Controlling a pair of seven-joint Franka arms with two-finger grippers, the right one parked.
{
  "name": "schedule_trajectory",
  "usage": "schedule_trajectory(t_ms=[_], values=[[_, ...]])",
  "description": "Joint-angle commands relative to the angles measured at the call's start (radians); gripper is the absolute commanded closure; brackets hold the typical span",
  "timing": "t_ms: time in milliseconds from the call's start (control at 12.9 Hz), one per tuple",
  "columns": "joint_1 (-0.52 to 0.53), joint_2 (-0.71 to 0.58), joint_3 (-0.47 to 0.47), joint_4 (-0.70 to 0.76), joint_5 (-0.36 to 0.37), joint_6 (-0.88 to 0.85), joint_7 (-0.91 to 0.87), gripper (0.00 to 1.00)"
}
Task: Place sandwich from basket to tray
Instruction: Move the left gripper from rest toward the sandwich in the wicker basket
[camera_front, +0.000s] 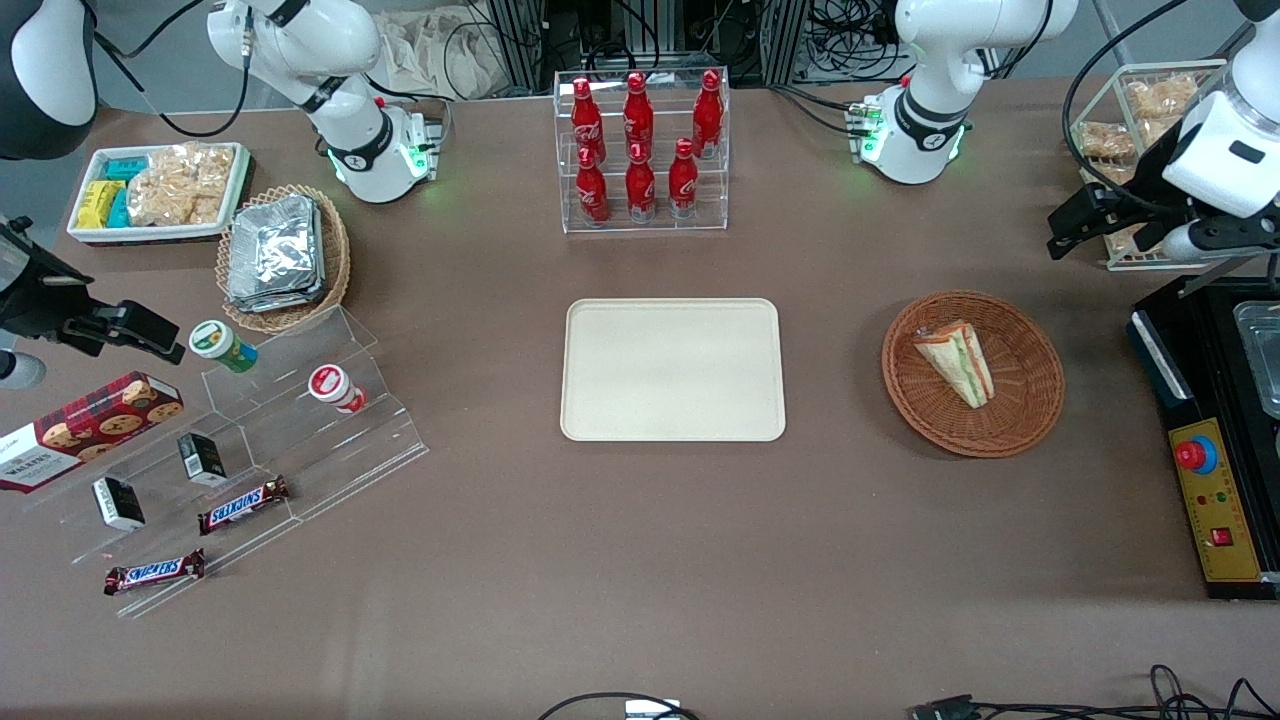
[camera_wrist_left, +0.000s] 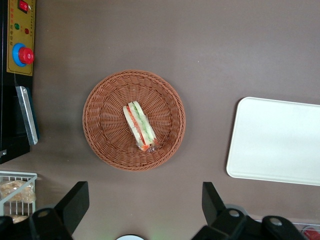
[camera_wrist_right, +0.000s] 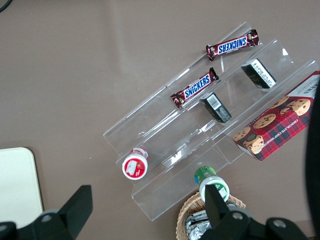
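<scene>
The sandwich (camera_front: 957, 360), a clear-wrapped wedge with green and red-orange filling, lies in the round brown wicker basket (camera_front: 1035, 395) toward the working arm's end of the table. The cream-beige tray (camera_front: 672, 370) lies flat and bare at the table's middle, beside the basket. My gripper (camera_front: 1075, 232) hangs high above the table, farther from the front camera than the basket and apart from it. In the left wrist view the gripper (camera_wrist_left: 144, 202) is open and empty, with the sandwich (camera_wrist_left: 140, 126), basket (camera_wrist_left: 102, 135) and tray (camera_wrist_left: 277, 140) in sight.
A black control box with a red button (camera_front: 1215, 500) and a wire rack of snacks (camera_front: 1150, 110) stand at the working arm's end. A rack of red bottles (camera_front: 640, 150) stands farther back than the tray. Acrylic steps (camera_front: 250, 440) and a foil-packet basket (camera_front: 285, 255) lie toward the parked arm's end.
</scene>
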Motion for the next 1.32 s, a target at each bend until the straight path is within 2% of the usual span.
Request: schedule_trajectory(t_ms=[0,388,621,932,1243], values=[[0.012,0.011,-0.016,0.033,0.013,-0.037,-0.031,0.0],[0.006,0.008,-0.016,0.047,0.015,-0.096,-0.031,0.0],[0.017,0.008,-0.009,-0.047,0.009,-0.106,-0.092,0.0],[0.004,0.0,-0.018,-0.258,-0.002,0.03,-0.234,0.0],[0.017,0.024,-0.021,-0.475,0.004,0.305,-0.256,0.0]])
